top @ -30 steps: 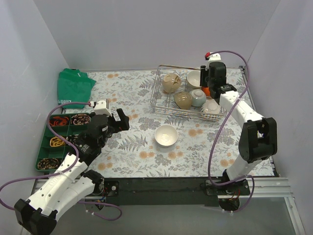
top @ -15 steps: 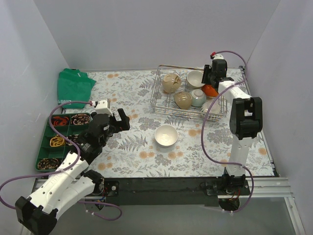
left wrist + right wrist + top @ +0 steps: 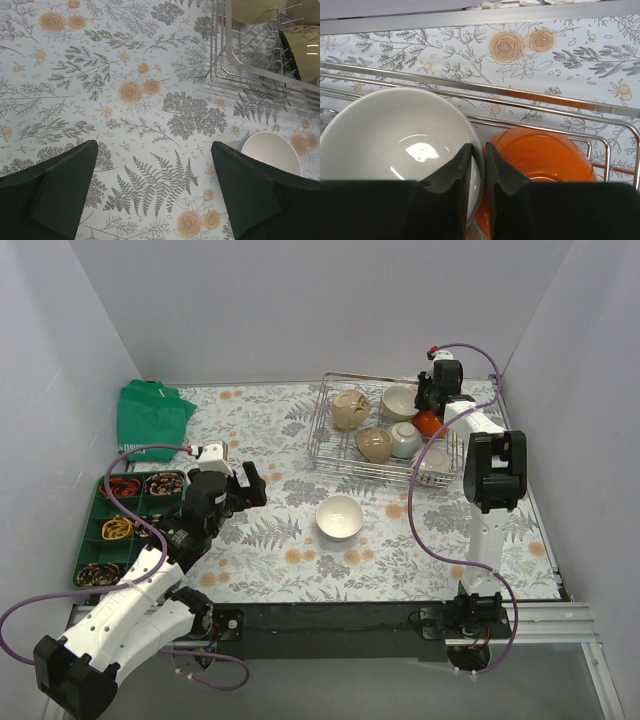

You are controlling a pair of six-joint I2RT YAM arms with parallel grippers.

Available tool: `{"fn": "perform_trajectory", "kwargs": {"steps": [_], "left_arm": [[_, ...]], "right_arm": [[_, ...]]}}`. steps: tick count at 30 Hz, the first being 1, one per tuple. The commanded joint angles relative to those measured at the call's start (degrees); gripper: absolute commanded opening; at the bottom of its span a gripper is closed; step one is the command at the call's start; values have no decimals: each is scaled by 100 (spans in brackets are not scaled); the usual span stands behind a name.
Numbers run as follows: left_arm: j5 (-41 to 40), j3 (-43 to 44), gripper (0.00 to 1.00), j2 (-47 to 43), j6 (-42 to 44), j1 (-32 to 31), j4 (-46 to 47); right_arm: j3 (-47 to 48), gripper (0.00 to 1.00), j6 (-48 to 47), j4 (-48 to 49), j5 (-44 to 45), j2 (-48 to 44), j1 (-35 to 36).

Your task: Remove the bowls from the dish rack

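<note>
Overhead, the dish rack (image 3: 322, 462) sat on the far right of the flowered surface (image 3: 270, 430), with bowls in it. The right gripper (image 3: 432, 400) reached into the rack's far right corner. Its wrist view showed the right gripper (image 3: 478, 150) nearly closed, one finger inside the far white bowl (image 3: 395, 135) and the other outside it. The bowl's rim ran up between the fingers, and it looked pinched there, with no gap to see. Just right of the outer finger, touching or nearly touching that bowl, lay the orange bowl (image 3: 540, 160), and rack wire (image 3: 520, 92) crossed behind both. From above, the far white bowl (image 3: 398, 400) sat directly left of the gripper and the orange bowl (image 3: 428, 423) just in front of it. Two tan bowls (image 3: 350, 410) (image 3: 375, 445), a pale teal bowl (image 3: 405, 438) and another white one (image 3: 432, 458) filled the remaining rack space. The left gripper (image 3: 250, 485) hung well above the middle-left of the surface, fully spread and holding nothing. In its wrist view, the left gripper (image 3: 154, 150) framed bare cloth. The loose white bowl (image 3: 272, 152) stood on the surface just beyond its right finger, upright, and a corner of the rack (image 3: 240, 75) showed farther off. A green compartment tray (image 3: 85, 540) lay at the near left, well apart from the rack.
</note>
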Motion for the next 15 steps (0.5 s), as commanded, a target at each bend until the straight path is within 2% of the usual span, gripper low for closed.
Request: {"fn": "perform_trajectory", "kwargs": {"steps": [1,2,4,15], "left_arm": [[4,-14,98,20,78,31,-23],[4,-14,98,3,78,40,-31],[-4,-23,98,-15,70,40,-31],[-4,-14,98,-138,52,40,-31]], "right_arm": [[128,19,22,-39,-306,95,20],[67,9,22,-39,-306,16,11],[-12,1,14,-39,-280,-90,20],[-662,1,-109,240,44,-1276,37]]}}
